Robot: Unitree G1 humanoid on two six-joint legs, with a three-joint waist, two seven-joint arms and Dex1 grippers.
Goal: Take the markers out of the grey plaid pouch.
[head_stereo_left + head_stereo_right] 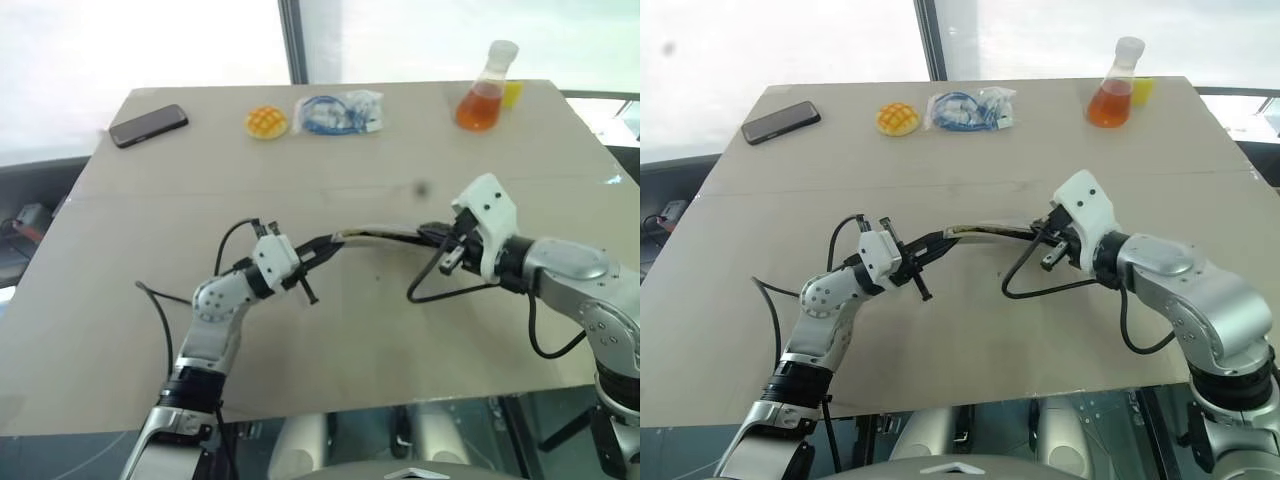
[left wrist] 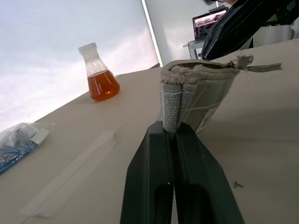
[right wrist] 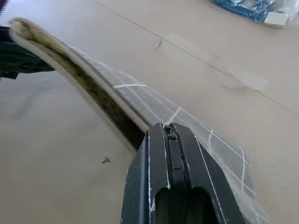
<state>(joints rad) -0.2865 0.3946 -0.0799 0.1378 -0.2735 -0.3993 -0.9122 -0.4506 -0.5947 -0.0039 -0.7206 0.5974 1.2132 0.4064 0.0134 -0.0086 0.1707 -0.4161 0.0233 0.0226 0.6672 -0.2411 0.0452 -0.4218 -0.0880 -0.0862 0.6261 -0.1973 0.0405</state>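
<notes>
The grey plaid pouch (image 1: 375, 234) hangs stretched between my two grippers, a little above the table's middle. My left gripper (image 1: 325, 246) is shut on one end of it; in the left wrist view its fingers (image 2: 159, 154) pinch the folded fabric end of the pouch (image 2: 201, 93). At the other end, my right gripper (image 1: 1045, 233) is shut on the pouch's zip edge. In the right wrist view the zip of the pouch (image 3: 154, 107) gapes, showing teeth and a dark slit. The markers are hidden.
Along the table's far edge lie a black phone (image 1: 148, 125), a yellow bun-shaped thing (image 1: 266, 122), a clear bag with blue cable (image 1: 338, 112) and a flask of orange liquid (image 1: 482, 95). A tiny screw (image 3: 106, 160) lies on the tabletop below the pouch.
</notes>
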